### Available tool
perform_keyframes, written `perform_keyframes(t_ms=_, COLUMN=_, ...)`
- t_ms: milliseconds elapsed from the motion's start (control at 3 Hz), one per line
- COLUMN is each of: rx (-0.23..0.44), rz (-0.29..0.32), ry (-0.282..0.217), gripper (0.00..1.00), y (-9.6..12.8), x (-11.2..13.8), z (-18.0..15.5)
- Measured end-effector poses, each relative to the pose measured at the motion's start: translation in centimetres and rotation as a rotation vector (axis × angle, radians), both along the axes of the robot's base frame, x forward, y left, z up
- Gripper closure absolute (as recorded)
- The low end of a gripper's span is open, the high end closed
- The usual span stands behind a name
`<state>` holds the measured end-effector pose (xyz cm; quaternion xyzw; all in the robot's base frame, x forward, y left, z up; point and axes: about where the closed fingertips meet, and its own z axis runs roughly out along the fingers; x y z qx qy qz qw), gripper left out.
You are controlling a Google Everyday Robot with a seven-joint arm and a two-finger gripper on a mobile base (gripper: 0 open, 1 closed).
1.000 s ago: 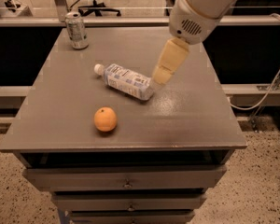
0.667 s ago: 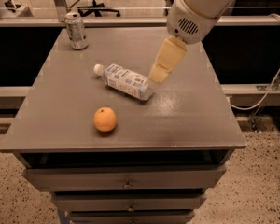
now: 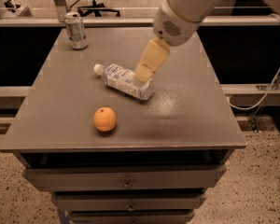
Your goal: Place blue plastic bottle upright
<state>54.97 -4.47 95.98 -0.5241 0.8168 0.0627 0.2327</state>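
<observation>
The blue plastic bottle (image 3: 123, 81) lies on its side on the grey table (image 3: 186, 115), its white cap pointing to the back left. My gripper (image 3: 143, 73) hangs from the white arm at the upper right. Its cream-coloured tip is over the bottle's base end, well above it.
A silver drink can (image 3: 76, 30) stands upright at the table's back left corner. An orange (image 3: 105, 119) sits near the front left. The table has drawers below its front edge. A cable (image 3: 270, 83) hangs at the right, and an office chair stands behind the table.
My gripper has moved left and down, from beside the bottle's base end to over it. The bottle, orange and can have not moved.
</observation>
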Motion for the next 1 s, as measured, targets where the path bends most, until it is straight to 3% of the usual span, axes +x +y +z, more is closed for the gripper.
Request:
perform_keyframes(t_ms=667, rx=0.082, rz=-0.076, ry=0.105, gripper=0.0, y=9.7, x=4.6, z=-5.8)
perform_keyframes(t_ms=1000, rx=0.085, rz=-0.099, ry=0.107, gripper=0.0, y=12.2, x=5.9, z=-7.5)
